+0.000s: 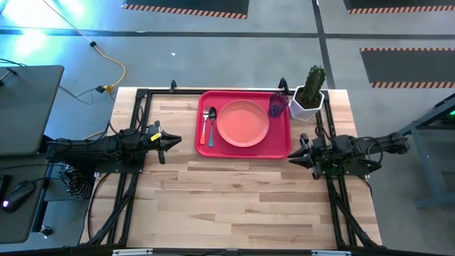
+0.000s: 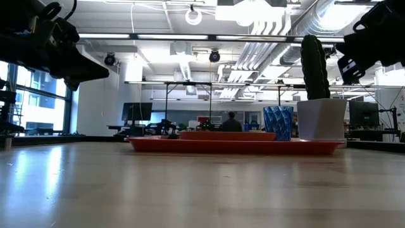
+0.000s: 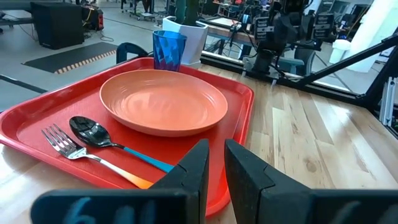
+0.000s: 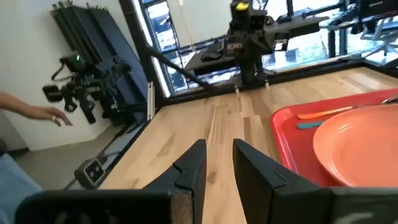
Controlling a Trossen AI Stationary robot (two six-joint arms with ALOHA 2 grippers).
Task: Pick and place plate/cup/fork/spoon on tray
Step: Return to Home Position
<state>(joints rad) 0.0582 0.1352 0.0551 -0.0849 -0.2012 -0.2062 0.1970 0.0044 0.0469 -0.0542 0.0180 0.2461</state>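
My left tool (image 1: 173, 142) hangs over the surface (image 1: 227, 199) just off the left edge of the tray (image 1: 284, 146). Its fingers are released with a narrow gap between them, grasping nothing. My right tool (image 1: 296, 153) sits off the tray's near right corner, likewise released and empty. On the tray, the salmon-pink plate (image 1: 243, 122) lies in the middle. The fork (image 1: 205, 126) and spoon (image 1: 212, 124) lie side by side between the plate and the tray's left rim, with the fork outermost. The blue cup (image 1: 277, 105) stands upright in the tray's far right corner. The potted cactus (image 1: 309, 96) stands just beyond that corner, off the tray.
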